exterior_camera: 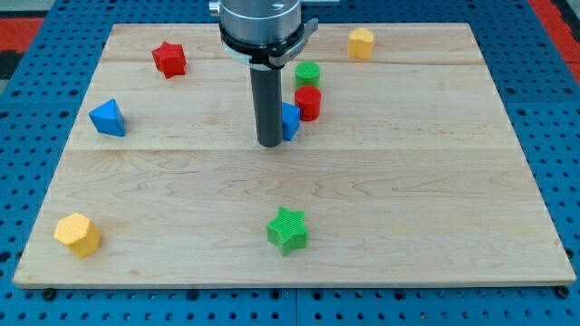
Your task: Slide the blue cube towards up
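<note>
The blue cube (290, 120) sits near the board's middle, partly hidden behind my rod. My tip (269, 143) rests on the board just to the view's left of the cube and slightly below it, touching or nearly touching it. A red cylinder (308, 103) stands right against the cube's upper right, and a green cylinder (307, 74) stands just above the red one.
A red star (169, 59) lies at the top left, a yellow heart-shaped block (361, 43) at the top right, a blue triangular block (108, 118) at the left, a yellow hexagonal block (77, 234) at the bottom left, a green star (288, 229) at the bottom centre.
</note>
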Action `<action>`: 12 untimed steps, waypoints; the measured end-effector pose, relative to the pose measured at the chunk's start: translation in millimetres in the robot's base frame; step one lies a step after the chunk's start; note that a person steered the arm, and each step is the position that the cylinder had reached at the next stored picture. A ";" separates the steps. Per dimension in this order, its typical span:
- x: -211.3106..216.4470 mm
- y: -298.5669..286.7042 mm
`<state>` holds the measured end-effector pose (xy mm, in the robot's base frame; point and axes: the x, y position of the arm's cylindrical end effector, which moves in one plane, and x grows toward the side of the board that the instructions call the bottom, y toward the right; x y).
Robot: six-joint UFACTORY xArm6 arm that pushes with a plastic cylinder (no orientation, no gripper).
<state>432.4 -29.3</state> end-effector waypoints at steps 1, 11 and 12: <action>14.0 9.4; -49.2 -13.8; -47.6 -9.5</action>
<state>384.8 -38.8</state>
